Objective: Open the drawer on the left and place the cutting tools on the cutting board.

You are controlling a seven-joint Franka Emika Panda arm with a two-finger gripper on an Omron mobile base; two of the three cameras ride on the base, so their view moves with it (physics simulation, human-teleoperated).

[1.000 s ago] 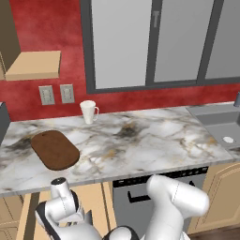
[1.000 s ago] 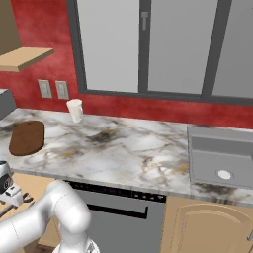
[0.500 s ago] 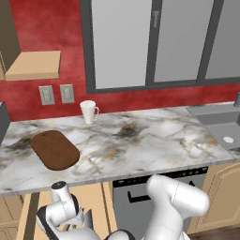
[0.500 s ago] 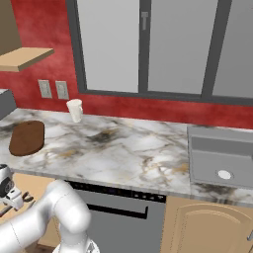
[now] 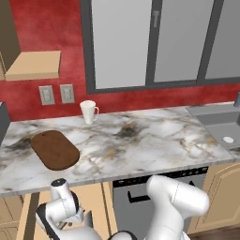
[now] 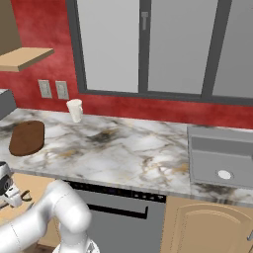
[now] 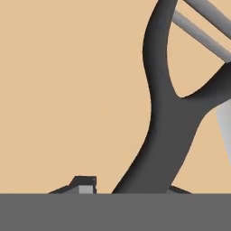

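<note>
While mug (image 5: 88, 111) stands beyond cutting board (image 5: 54, 149).

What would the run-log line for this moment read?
stage: picking first tool | hand: down in drawer, fingers astride peeler handle, grip unconfirmed | cutting board: bare

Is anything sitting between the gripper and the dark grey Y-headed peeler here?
Nothing visible. In the hand view the dark grey Y-headed peeler lies on the plain tan drawer floor right at the gripper, its handle running down between the fingertips.
</note>
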